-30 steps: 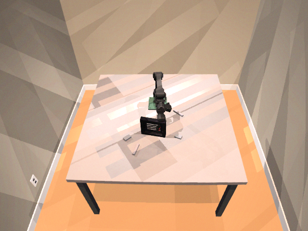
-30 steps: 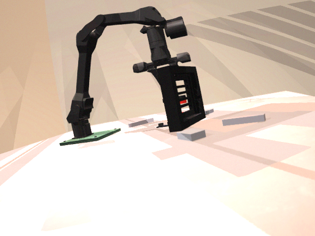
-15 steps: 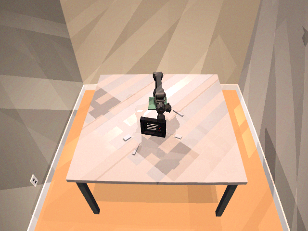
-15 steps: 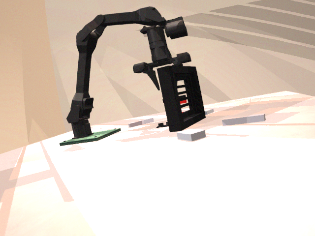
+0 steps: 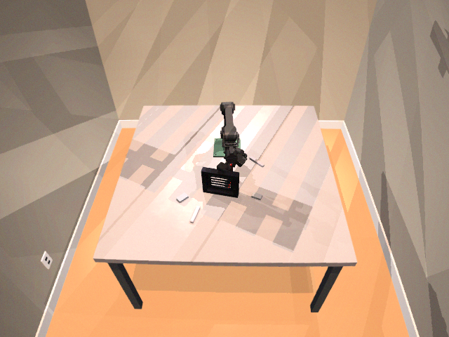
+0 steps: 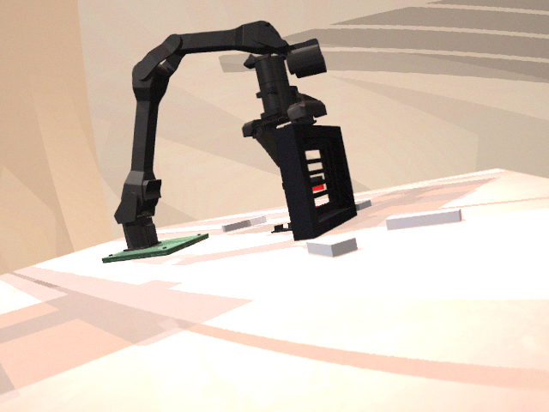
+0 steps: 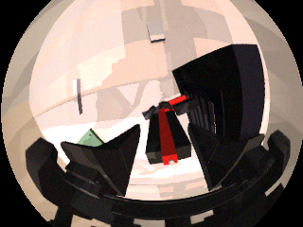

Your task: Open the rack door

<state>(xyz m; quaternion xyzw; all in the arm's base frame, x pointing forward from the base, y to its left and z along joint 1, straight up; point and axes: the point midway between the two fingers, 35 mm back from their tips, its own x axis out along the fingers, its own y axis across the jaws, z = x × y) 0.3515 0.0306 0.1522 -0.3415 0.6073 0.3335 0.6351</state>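
In my wrist view, the red-striped handle (image 7: 168,134) (image 5: 231,165) sits lower centre, long axis running up the frame, between the fingers of my gripper (image 7: 165,127) (image 5: 228,166) (image 6: 278,154), which stands over half open, gripping nothing.

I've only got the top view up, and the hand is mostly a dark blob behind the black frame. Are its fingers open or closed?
Observer: Open. The wrist view shows the hand with its fingers standing apart.

Operator: Anything in that gap?

Observer: Yes, a black piece with a red stripe shows between them in the wrist view. I can't tell whether either finger touches it.

Operator: And how high is the arm there?

Observer: The exterior view shows the arm arching well above the top edge of the black frame, with the hand reaching down beside it.
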